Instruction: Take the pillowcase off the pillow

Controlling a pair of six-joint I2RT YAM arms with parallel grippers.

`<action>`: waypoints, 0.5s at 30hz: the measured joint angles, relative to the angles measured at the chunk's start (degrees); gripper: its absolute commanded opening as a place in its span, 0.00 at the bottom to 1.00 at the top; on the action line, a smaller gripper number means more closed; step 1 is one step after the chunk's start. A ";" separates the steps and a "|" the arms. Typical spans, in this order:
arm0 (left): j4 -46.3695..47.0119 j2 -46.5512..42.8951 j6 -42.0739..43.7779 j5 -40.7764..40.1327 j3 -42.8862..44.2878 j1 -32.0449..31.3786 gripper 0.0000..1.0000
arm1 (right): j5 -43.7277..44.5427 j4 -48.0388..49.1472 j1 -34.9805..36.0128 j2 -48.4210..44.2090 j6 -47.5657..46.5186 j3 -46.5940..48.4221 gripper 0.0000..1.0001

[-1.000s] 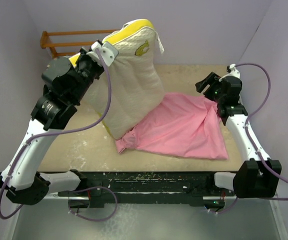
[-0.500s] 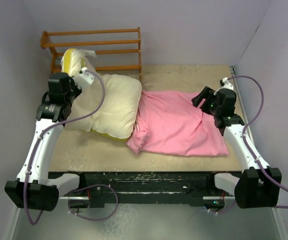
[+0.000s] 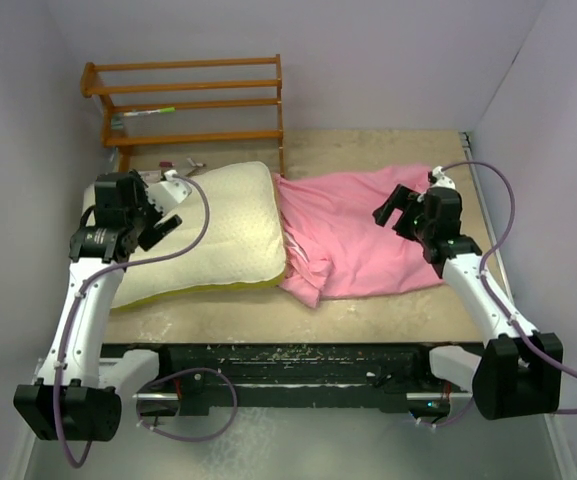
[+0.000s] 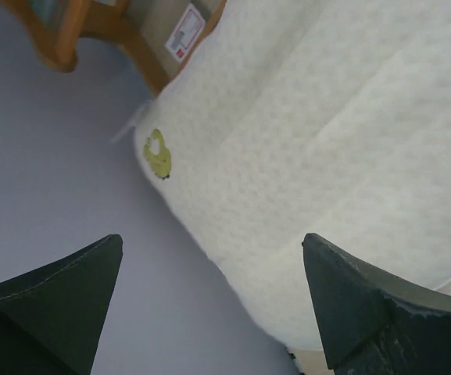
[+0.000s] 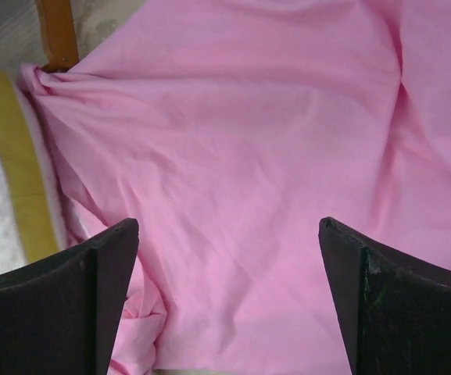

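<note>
Beige counter (image 3: pixel 388 320), pillow (image 3: pixel 218 230) now dropped flat at 9 o'clock, let go by left claw (image 4: pixel 212 238), spread wide over it. At 3 o'clock pillowcase (image 3: pixel 358 240), off but touching pillow edge, under right claw (image 5: pixel 229 223), also spread. Seems finished

White arm links (image 3: pixel 80 318), black joints (image 3: pixel 513 375); looping purple cables (image 3: pixel 206 210)

The pillow (image 4: pixel 327 156) runs off 2 edges of the left wrist view — top and right; the print on its tag (image 4: pixel 186 31) is too small to read. From above, small objects (image 3: pixel 183 163) behind it — and a thin item (image 3: pixel 148 112) on the wooden rack (image 3: pixel 280 110) — cannot be identified.
</note>
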 measured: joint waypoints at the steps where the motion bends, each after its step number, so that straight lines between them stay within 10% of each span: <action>1: -1.36 0.85 -1.77 2.03 0.76 0.04 1.00 | 0.26 -0.20 0.02 -0.28 -0.17 0.00 1.00; 15: 14.03 2.62 -34.29 13.03 -1.29 0.17 1.00 | 24.98 4.17 0.13 -22.32 -4.57 -5.92 1.00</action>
